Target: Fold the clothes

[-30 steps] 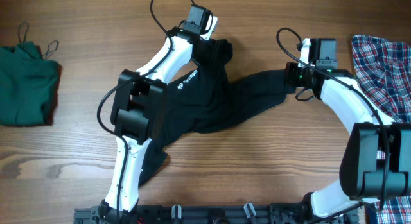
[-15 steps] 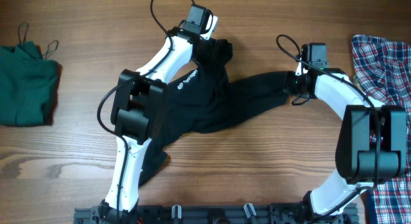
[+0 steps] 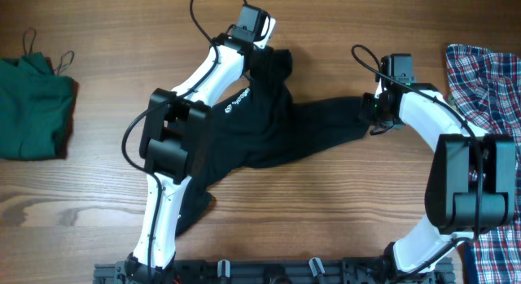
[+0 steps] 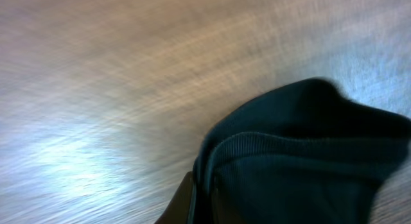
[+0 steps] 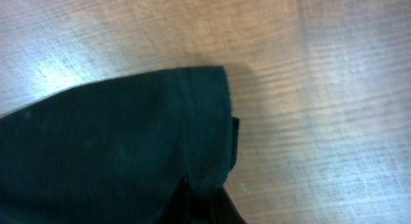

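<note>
Partly obscured: the left arm point(image 3: 175, 146) lies across the black shirt point(image 3: 269, 129) at mid-table point(image 3: 106, 211), covering its left part. Fingertips can't be seen from overhead, and the left wrist view is blurred. The left gripper point(image 3: 269, 63) is clamped on bunched cloth at the shirt's far end. The right gripper point(image 3: 370, 113) is pinching a hem at its right tip. The shirt's long axis runs diagonally, near-left to right, logo facing up. The green top point(image 3: 32, 105) is cut off at the left edge. The plaid shirt point(image 3: 488, 89) is cut off at the right edge, partly under the right arm point(image 3: 468, 186).
</note>
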`<act>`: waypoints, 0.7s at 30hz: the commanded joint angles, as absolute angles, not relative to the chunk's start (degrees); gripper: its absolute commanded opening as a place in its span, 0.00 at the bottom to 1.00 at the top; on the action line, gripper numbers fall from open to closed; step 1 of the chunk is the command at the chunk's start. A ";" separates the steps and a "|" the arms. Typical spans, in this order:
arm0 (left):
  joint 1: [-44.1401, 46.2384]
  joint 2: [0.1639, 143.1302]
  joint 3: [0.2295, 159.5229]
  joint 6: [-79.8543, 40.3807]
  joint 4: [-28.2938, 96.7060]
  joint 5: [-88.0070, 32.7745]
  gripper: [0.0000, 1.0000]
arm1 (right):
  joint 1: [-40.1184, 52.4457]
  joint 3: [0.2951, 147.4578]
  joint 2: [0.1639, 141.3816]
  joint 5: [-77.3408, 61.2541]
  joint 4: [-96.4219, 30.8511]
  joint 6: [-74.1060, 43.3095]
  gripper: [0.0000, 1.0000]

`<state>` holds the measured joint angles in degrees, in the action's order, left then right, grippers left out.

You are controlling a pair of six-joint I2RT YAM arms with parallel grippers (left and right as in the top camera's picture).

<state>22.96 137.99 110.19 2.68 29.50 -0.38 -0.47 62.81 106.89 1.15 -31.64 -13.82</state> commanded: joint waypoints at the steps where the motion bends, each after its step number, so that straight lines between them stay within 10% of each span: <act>1: 21.98 127.79 110.72 2.74 28.91 8.62 0.04 | -0.82 66.98 101.03 3.09 -35.73 -13.32 0.05; 21: 16.27 115.94 110.69 2.50 34.85 5.15 0.04 | -0.82 66.54 91.20 5.65 -33.45 -13.50 0.04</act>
